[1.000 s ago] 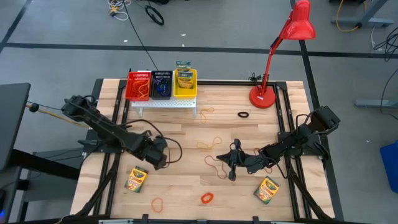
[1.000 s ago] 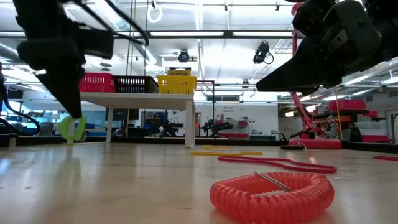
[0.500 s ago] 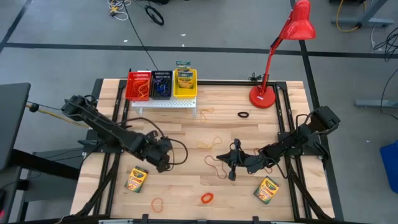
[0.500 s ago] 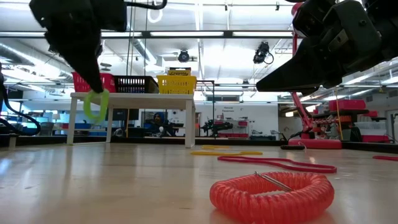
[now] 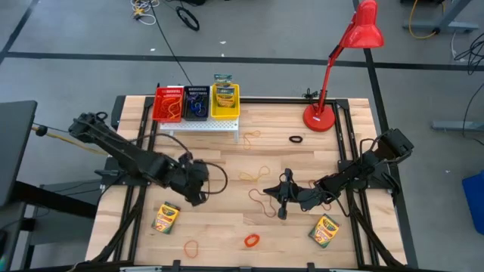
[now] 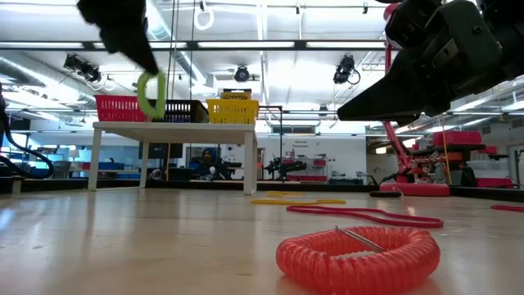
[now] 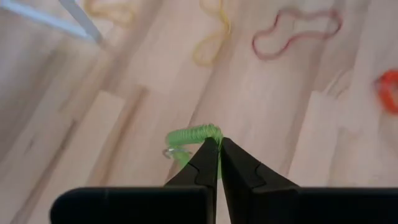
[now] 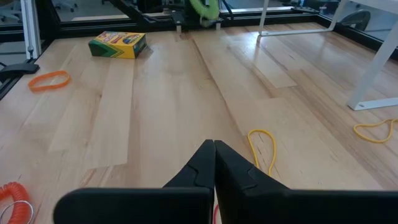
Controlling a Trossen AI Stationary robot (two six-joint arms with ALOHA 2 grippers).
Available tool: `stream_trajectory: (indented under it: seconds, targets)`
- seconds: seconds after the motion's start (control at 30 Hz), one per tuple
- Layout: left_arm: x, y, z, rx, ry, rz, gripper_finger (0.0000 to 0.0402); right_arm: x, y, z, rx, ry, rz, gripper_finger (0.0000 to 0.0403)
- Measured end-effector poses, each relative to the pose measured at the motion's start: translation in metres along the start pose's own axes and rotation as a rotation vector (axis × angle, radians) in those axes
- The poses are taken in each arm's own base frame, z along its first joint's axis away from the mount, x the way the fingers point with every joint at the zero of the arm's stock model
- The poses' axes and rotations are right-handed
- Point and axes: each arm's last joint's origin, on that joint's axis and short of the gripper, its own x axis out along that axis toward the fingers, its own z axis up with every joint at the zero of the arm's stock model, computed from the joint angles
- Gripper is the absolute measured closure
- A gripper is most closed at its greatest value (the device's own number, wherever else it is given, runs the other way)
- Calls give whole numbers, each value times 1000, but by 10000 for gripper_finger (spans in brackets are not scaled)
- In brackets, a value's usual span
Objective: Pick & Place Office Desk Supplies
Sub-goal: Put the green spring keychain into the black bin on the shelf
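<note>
green coil loop (image 7: 190, 136): pinched in the left gripper (image 7: 219, 144), fingers clamped on it; lifted clear of the wooden table (image 5: 227, 227), over its left-centre part; hangs below the fingertips in the low view (image 6: 151, 93)
left gripper, high view (image 5: 196, 181): between the white stand (image 5: 200, 125) and the left crayon box (image 5: 165, 217), above the boards
right gripper (image 5: 284, 198): fingers pressed together, nothing between them; sits low over the table's centre, right of the red rubber band (image 5: 264, 202)
right gripper, wrist view (image 8: 214, 147): tips closed, bare wood under them, yellow band (image 8: 264, 146) just beside
crayon boxes: left crayon box near the front-left corner; a second crayon box (image 5: 324, 230) near the front-right corner; a third crayon box (image 5: 224, 96) upright in the yellow bin (image 5: 224, 112)
orange coil loop (image 5: 251, 240): at the front edge, about mid-table; close to the camera in the low view (image 6: 357, 258)
orange rubber band (image 5: 192, 247): at the front edge, left of the orange coil
yellow bands: one mid-table (image 5: 255, 174), one just beside the stand's right leg (image 5: 250, 137)
black loop (image 5: 296, 140): toward the back-right, near the lamp base
bins: red bin (image 5: 168, 105), dark bin (image 5: 197, 103) and yellow bin in a row on the white stand at the back edge, left of centre
red desk lamp (image 5: 336, 68): base on the back-right corner, head reaching beyond the table
</note>
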Motion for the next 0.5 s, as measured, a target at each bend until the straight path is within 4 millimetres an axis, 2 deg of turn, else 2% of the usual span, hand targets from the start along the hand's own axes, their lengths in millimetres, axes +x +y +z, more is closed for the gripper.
stream_trajectory:
  seconds: [0.2, 0.37, 0.5]
  targets:
    - [-34, 29, 36, -17, -147, 70, 389, 0, 0, 0, 0, 0, 0, 398]
    - [-59, 73, 71, -13, -189, 250, 389, 0, 0, 0, 0, 0, 0, 398]
    - [-63, 112, 89, -18, -173, 352, 389, 0, 0, 0, 0, 0, 0, 398]
